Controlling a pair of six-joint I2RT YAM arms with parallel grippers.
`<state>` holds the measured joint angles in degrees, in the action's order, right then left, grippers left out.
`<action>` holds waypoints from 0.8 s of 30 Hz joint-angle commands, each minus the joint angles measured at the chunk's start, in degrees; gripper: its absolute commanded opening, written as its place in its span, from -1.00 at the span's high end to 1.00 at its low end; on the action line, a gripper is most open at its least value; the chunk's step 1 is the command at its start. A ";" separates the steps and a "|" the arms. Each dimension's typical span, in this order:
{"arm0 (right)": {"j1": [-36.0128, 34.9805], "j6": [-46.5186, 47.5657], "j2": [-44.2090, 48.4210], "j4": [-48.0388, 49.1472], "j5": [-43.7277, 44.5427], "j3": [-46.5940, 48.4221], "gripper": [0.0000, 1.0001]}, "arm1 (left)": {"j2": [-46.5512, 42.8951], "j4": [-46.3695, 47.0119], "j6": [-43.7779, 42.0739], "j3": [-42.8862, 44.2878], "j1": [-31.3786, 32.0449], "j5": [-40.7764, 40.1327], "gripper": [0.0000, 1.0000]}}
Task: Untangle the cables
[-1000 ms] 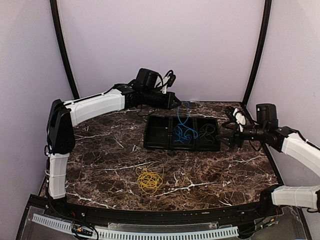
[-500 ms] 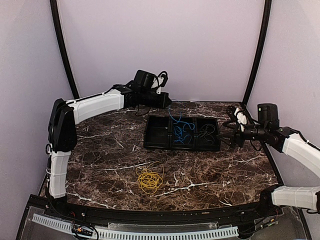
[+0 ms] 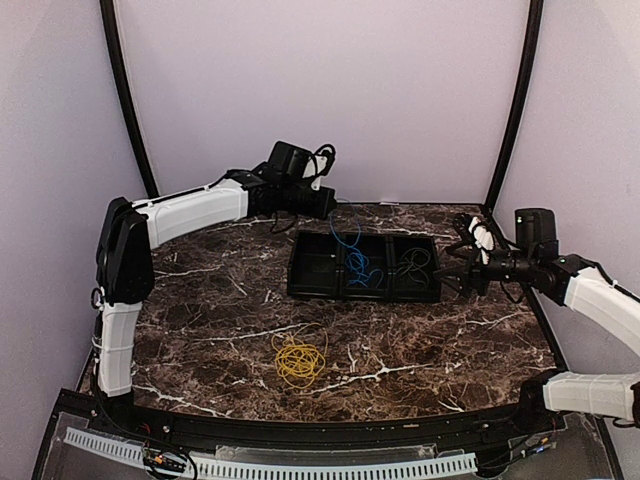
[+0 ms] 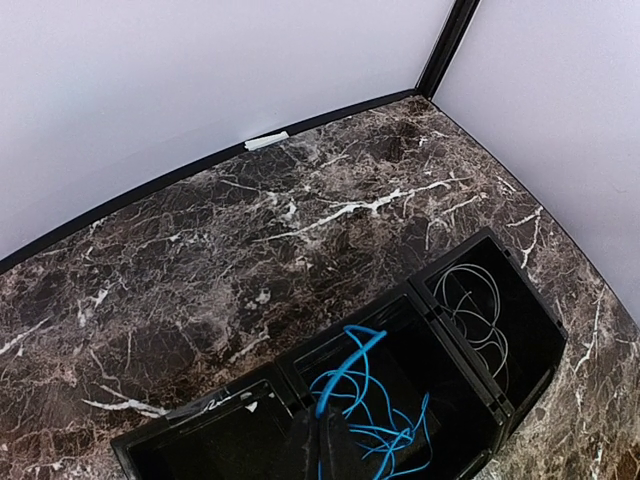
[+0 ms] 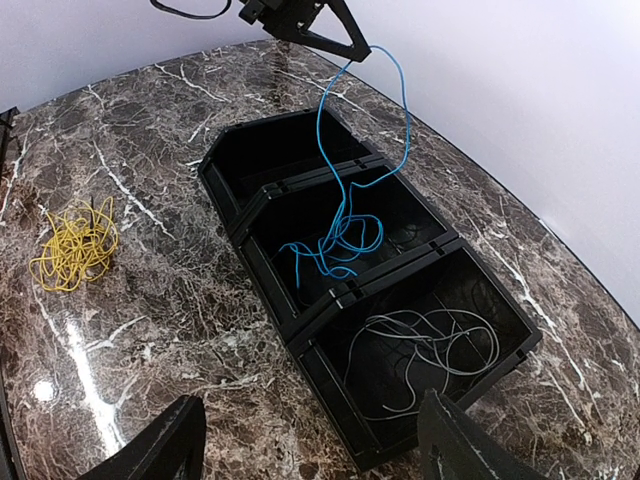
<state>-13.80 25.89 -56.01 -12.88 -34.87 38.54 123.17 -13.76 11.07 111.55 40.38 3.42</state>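
Left gripper point(image 5: 353, 46): pinched tight on the thin blue cable point(image 5: 335, 235) partway along, held up above the tray's far side.
Middle compartment: the thin blue cable hangs from that pinch down into the black plastic three-compartment tray point(image 3: 300, 272); the rest lies there in loose loops.
Right gripper point(image 5: 310, 445): jaws spread wide, nothing between them, just beside the tray's right end.
Right compartment: a thin grey cable point(image 5: 430, 350) in a loose coil (it looks darker from above).
Brown marble table point(image 3: 200, 300): a thin yellow cable point(image 3: 299, 362) bundled small, well apart from the tray, nearer the arm bases.

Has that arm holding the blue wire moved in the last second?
Yes. The left end effector drew back leftward relative to the black tray, taking the blue wire along.
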 commanded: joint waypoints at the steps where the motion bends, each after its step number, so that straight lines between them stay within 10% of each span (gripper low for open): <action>1: 0.36 0.52 0.10 1.54 -0.72 -0.40 -0.49 | -2.36 0.47 -0.09 -1.95 0.42 3.13 1.00; 24: 0.62 1.36 0.08 1.26 -0.53 -0.88 -0.50 | 6.60 5.25 10.86 -4.85 9.01 -7.42 1.00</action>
<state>-13.58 26.76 -56.03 -12.91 -34.87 38.20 131.00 -7.84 18.11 107.96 49.52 0.16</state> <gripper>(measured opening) 0.752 0.007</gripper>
